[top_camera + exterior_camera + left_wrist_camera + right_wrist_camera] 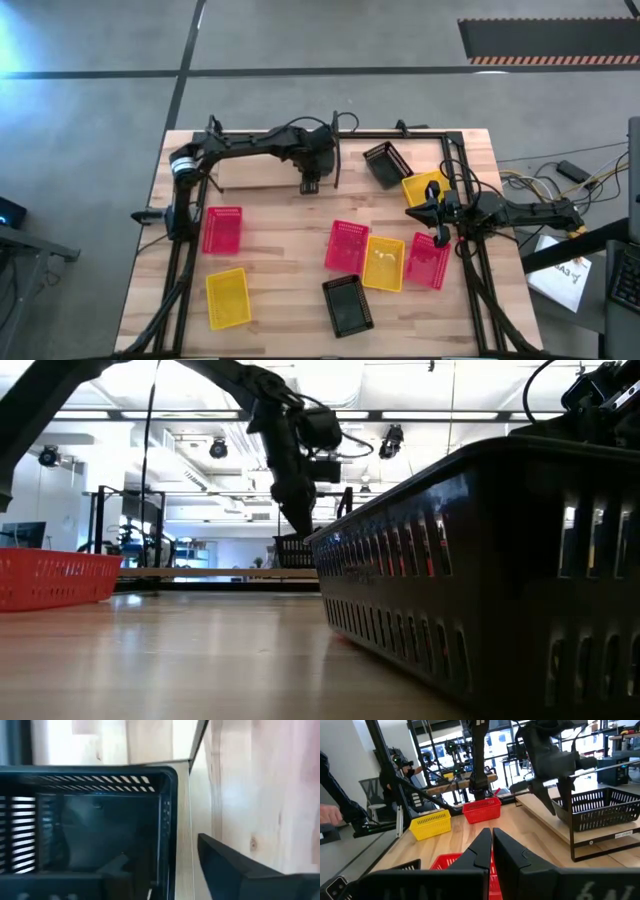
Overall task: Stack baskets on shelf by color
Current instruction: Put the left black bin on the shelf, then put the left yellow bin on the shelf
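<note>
Around the tabletop: the room and its clutter

We see the butcher-block tabletop (pixel 290 250) sitting on a grey floor (pixel 330 35) crossed by dark lines, and up in the far corner we spot a black mat edged with an orange-and-white striped strip (pixel 550 60). Off the tabletop's right side we've got a tangle of cables (pixel 560 178) and a white sheet of paper (pixel 562 277). From table height we look out at ceiling lights (pixel 218 450) and a black metal rack (pixel 120 520) in the room behind. At the edge of the right wrist view we catch a person's bare hand (pixel 335 790).
</note>
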{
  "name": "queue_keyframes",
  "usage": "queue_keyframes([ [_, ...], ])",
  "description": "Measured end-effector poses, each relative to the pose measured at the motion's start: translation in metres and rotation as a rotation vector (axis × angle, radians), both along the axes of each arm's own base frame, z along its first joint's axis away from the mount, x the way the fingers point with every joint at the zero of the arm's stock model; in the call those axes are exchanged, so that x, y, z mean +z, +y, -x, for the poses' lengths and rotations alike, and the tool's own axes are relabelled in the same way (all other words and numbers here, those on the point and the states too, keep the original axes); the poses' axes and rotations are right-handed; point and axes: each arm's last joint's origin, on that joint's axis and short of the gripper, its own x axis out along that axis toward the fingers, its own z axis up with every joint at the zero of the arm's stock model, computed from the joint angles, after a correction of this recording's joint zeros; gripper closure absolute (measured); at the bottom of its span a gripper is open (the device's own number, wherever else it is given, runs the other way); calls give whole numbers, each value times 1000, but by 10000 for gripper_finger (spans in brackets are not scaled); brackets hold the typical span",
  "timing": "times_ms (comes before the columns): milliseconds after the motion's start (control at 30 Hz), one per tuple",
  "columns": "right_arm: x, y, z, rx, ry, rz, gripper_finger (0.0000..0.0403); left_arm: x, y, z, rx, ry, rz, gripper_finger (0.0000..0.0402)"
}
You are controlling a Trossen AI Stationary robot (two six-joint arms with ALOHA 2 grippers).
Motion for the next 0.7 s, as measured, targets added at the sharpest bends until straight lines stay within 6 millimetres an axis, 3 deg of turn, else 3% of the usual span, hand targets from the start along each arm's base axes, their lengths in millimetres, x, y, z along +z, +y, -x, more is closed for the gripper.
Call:
queue_keyframes([
  [200, 0, 0, 0, 0, 0, 0, 394, 31, -10, 22, 66, -11, 31, 215],
  [433, 0, 0, 0, 0, 0, 0, 394, 65, -39, 61, 130, -13, 76, 213],
  [533, 0, 0, 0, 0, 0, 0, 394, 68, -61, 82, 150, -29, 100, 213],
  [700, 0, 0, 0, 0, 0, 0, 394, 55, -106, 121, 217, -12, 182, 213],
])
